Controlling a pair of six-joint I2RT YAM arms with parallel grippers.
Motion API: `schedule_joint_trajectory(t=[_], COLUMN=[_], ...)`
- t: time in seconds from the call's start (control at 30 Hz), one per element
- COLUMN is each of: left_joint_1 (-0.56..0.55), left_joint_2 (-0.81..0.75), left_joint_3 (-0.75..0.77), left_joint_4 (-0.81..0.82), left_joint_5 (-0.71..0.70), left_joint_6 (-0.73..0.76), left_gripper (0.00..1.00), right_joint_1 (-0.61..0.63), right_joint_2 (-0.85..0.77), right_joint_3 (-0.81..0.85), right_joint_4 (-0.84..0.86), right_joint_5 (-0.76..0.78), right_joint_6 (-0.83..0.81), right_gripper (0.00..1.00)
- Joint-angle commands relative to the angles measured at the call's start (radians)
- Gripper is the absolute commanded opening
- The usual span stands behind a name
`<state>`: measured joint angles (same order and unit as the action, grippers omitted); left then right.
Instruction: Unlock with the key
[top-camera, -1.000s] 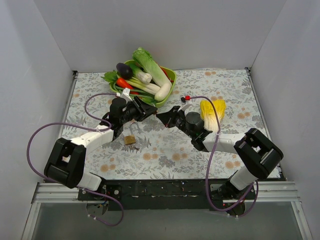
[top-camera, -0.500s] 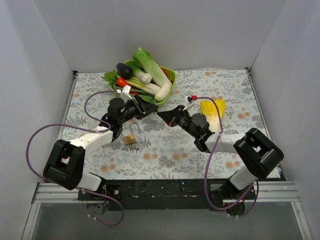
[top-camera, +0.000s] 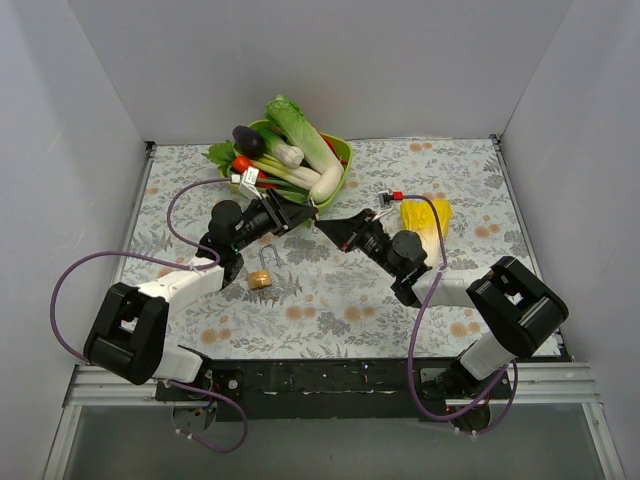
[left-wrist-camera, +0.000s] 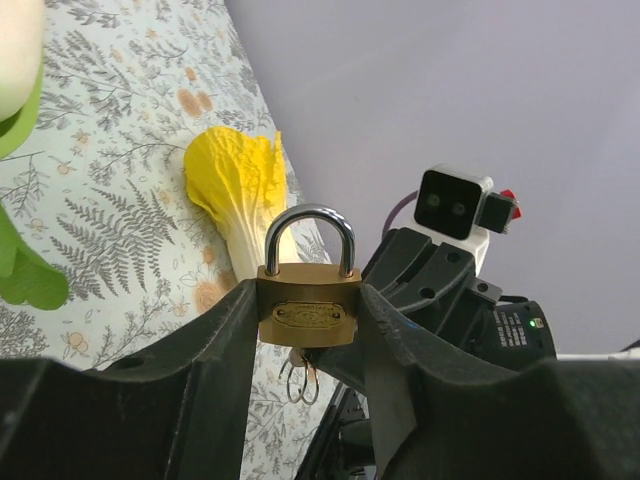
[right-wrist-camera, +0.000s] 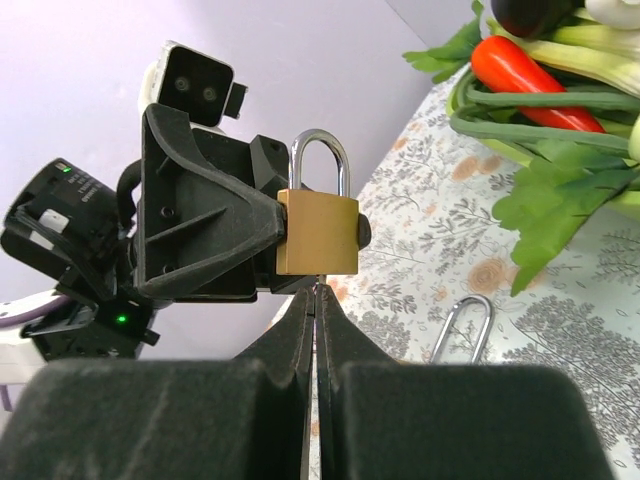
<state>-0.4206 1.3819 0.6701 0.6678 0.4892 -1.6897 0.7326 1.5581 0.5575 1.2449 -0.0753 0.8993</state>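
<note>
My left gripper (left-wrist-camera: 308, 300) is shut on the body of a brass padlock (left-wrist-camera: 309, 311) and holds it in the air with its silver shackle up. The same padlock (right-wrist-camera: 317, 232) shows in the right wrist view, between the left fingers. My right gripper (right-wrist-camera: 317, 300) is shut just under the padlock's bottom, on the thin grey key (right-wrist-camera: 318, 286), which meets the lock's underside. The key's head and two wire rings (left-wrist-camera: 299, 378) hang below the lock. In the top view the left gripper (top-camera: 297, 215) and right gripper (top-camera: 326, 226) meet tip to tip.
A second brass padlock (top-camera: 262, 275) lies on the flowered cloth under the left arm, its shackle (right-wrist-camera: 462, 328) visible. A green bowl (top-camera: 343, 152) of vegetables stands just behind the grippers. A yellow leafy vegetable (top-camera: 425, 225) lies behind the right arm. Grey walls enclose the table.
Both grippers have drifted slightly toward the bowl while staying tip to tip. The right forearm has swung a little to the right. Both grips are unchanged.
</note>
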Motion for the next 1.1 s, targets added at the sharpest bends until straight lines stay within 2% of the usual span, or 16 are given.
schedule_joint_trajectory(t=[0.0,0.33,0.57,0.67,0.7,0.77,0.8,0.83,0.93,1.0,1.07], left_joint_1=[-0.023,-0.029,-0.033,-0.033,-0.033,-0.035,-0.033,-0.032,-0.027,-0.024,-0.023], left_joint_2=[-0.083,-0.087,-0.101,-0.107,-0.110,-0.101,-0.098,-0.087,-0.058,-0.061,-0.064], left_joint_3=[0.002,-0.006,-0.001,0.000,0.009,0.057,0.074,0.104,0.114,0.114,0.124], left_joint_4=[0.249,0.421,0.389,0.304,0.164,0.005,-0.140,-0.193,-0.244,-0.276,-0.310], left_joint_5=[0.186,0.273,0.261,0.191,0.157,0.048,0.016,-0.012,-0.031,-0.053,-0.078], left_joint_6=[-0.054,-0.087,-0.059,-0.039,-0.019,0.028,0.038,0.044,0.027,0.018,0.027], left_gripper=[0.00,0.00,0.00,0.00,0.00,0.00,0.00,0.00,0.00,0.00,0.00], right_joint_1=[-0.012,-0.025,-0.029,-0.029,-0.029,-0.025,-0.024,-0.013,0.014,0.033,0.070], right_joint_2=[0.020,0.029,0.005,-0.038,-0.050,-0.093,-0.122,-0.136,-0.173,-0.187,-0.199], right_joint_3=[-0.028,-0.034,-0.031,-0.039,-0.039,-0.041,-0.041,-0.039,-0.033,-0.030,-0.022], right_joint_4=[0.031,0.102,0.071,0.012,-0.007,-0.083,-0.114,-0.142,-0.225,-0.263,-0.294], right_joint_5=[-0.007,-0.049,-0.049,-0.029,-0.024,-0.009,0.000,0.026,0.069,0.120,0.178], right_joint_6=[0.016,0.049,0.015,-0.038,-0.057,-0.132,-0.163,-0.189,-0.276,-0.324,-0.358], right_gripper=[0.01,0.01,0.01,0.01,0.01,0.01,0.04,0.12,0.25,0.28,0.36])
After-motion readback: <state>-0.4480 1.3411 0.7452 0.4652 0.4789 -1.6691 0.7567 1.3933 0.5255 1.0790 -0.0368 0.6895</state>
